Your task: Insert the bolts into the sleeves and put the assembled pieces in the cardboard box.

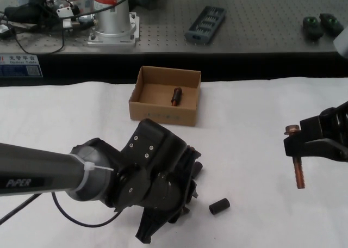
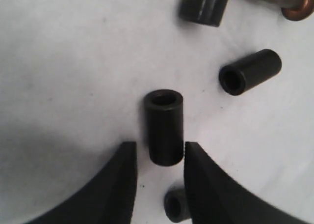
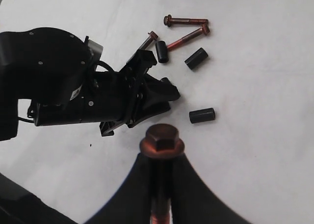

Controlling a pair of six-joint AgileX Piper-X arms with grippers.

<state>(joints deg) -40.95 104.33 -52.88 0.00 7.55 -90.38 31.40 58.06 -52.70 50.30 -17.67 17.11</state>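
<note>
Your left end effector [image 2: 160,149] narrowly open, black cylindrical sleeve [image 2: 164,121] btwn tips, axis along fingers [image 2: 117,184]; right end effector [image 3: 162,157] holds copper hex bolt [image 3: 162,140].

Left arm [image 1: 32,173] low, jaws parted; right arm [image 1: 330,127] raised, jaws clamped.

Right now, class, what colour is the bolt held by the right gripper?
Coppery brown; the bolt shows best in the high view, in the right gripper.
</note>
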